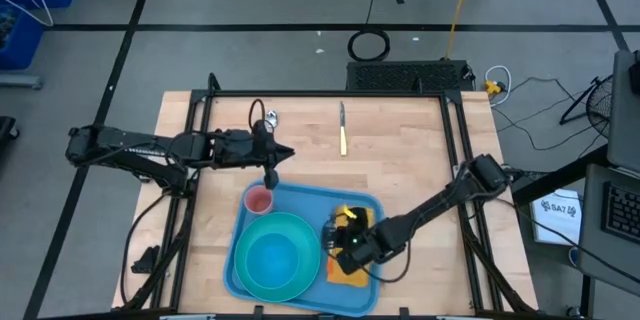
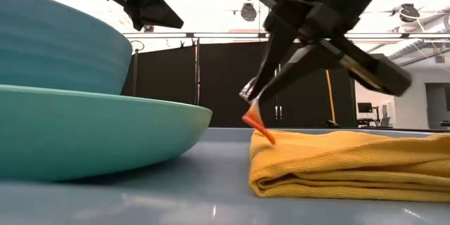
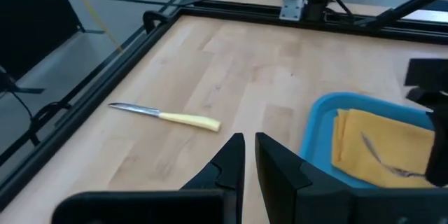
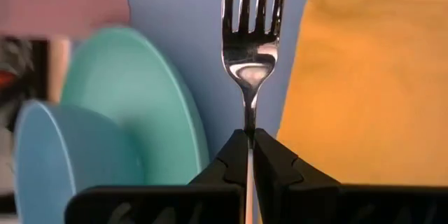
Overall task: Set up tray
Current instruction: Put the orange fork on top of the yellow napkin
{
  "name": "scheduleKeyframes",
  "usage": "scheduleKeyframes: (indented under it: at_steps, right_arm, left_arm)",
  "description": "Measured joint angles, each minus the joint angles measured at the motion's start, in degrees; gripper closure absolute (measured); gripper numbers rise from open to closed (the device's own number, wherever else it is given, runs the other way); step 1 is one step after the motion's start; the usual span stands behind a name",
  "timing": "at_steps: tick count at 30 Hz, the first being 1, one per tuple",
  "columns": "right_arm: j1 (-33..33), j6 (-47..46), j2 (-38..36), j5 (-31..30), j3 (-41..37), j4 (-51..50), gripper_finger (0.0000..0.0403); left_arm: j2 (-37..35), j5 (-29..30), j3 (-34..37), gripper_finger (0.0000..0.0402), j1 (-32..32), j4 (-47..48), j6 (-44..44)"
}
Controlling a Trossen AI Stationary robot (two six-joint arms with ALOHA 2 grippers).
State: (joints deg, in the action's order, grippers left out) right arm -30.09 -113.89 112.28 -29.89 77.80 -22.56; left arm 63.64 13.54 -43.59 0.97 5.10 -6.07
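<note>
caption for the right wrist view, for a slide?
Right gripper shut on a fork above the tray, between plate and napkin.

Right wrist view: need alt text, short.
The right gripper is shut on a fork, tines pointing away, held over the blue tray. An orange napkin lies on one side of the fork, a teal plate and bowl on the other.

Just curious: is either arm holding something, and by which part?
The right gripper pinches a fork by its handle; the left gripper holds nothing.
</note>
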Motion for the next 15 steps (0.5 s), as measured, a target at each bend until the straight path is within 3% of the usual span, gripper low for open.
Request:
scheduleKeyframes:
  at_steps: [6,15]
  right_arm:
    - [-2.89,-6.76,-0.06,-2.73,-2.06,-0.11,0.0403]
    - [-2.12,-6.00,-0.10,2.64,-2.32,-2.96,0.0403]
  left_arm:
    - [0.00,-0.04,0.00,0.0360,1.40,-0.07,0.85]
    - [0.00,-0.07,0.00,0.0360,1.65,-0.11,1.18]
